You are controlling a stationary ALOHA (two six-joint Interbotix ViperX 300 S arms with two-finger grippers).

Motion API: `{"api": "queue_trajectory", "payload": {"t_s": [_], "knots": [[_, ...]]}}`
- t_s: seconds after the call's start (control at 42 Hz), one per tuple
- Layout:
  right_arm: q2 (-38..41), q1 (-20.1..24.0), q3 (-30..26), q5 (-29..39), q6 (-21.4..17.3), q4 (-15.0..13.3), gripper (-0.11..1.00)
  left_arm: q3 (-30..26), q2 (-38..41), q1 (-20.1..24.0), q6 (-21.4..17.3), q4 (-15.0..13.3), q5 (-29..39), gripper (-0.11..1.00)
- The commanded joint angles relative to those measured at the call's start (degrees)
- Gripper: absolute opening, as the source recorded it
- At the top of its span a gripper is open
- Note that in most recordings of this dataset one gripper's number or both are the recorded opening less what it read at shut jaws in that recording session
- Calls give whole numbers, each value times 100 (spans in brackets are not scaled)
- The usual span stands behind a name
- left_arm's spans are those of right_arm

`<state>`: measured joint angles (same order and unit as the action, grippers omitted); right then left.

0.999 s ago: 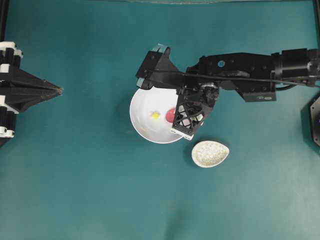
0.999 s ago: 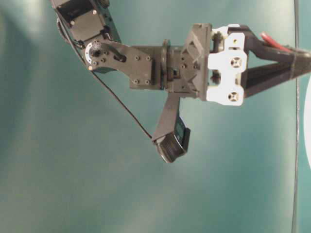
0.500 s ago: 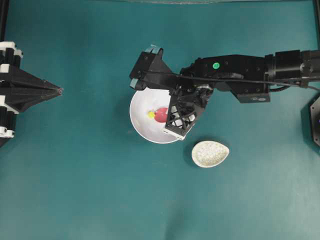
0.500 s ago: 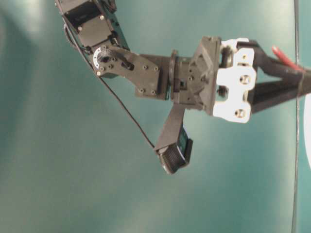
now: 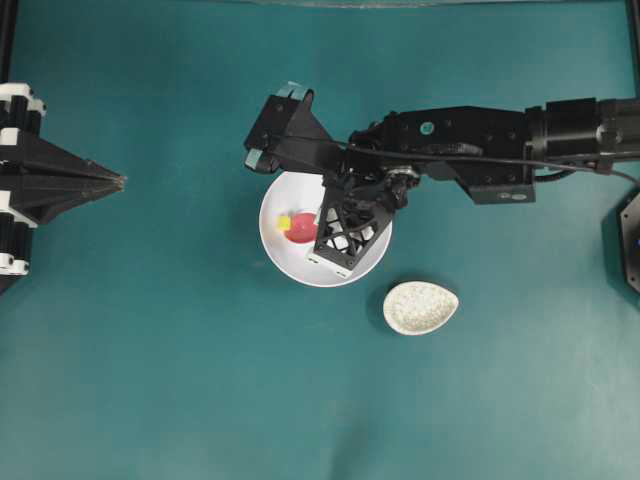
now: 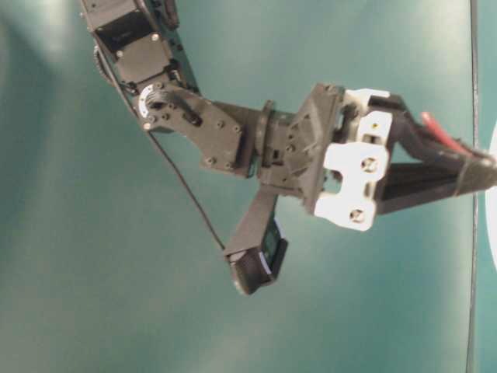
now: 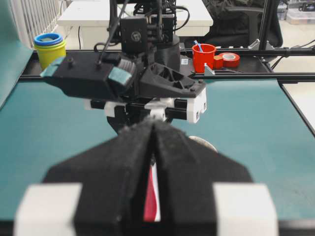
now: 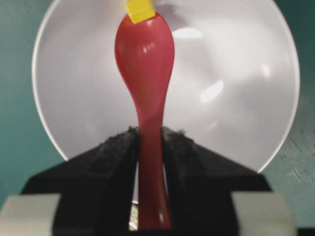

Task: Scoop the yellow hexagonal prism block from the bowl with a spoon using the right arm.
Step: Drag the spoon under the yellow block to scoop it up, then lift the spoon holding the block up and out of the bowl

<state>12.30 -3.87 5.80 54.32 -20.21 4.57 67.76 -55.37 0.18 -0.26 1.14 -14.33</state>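
- One risk leads: your right gripper (image 8: 150, 142) is clamped on the spoon (image 8: 146, 64) handle, and the yellow block (image 8: 140, 10) touches the scoop's front lip inside the bowl (image 8: 236, 98); I judge it could slide ahead against the wall instead of riding in.
- Tilt early and it may roll off.
- Your left gripper (image 5: 120, 182), pressed closed and empty, sits well apart.

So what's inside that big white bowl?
The red spoon, its tip touching a tiny yellow block. The right pincer covers part of the bowl's edge.
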Motion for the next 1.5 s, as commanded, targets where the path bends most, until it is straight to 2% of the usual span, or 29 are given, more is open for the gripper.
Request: {"api": "queue_trajectory", "payload": {"t_s": [0.0,0.286,0.999,1.475], "knots": [[-123,0,-193,-35,9,-18,21,-97,26,9,0,18,-26,0],[-211,-9,-360,-18,9,-88,21,-97,26,0,0,9,0,0],[-448,-35,-360,-26,9,-185,21,-97,26,0,0,18,44,0],[-1160,-35,-18,-369,18,-334,21,-97,18,0,0,9,114,0]]}}
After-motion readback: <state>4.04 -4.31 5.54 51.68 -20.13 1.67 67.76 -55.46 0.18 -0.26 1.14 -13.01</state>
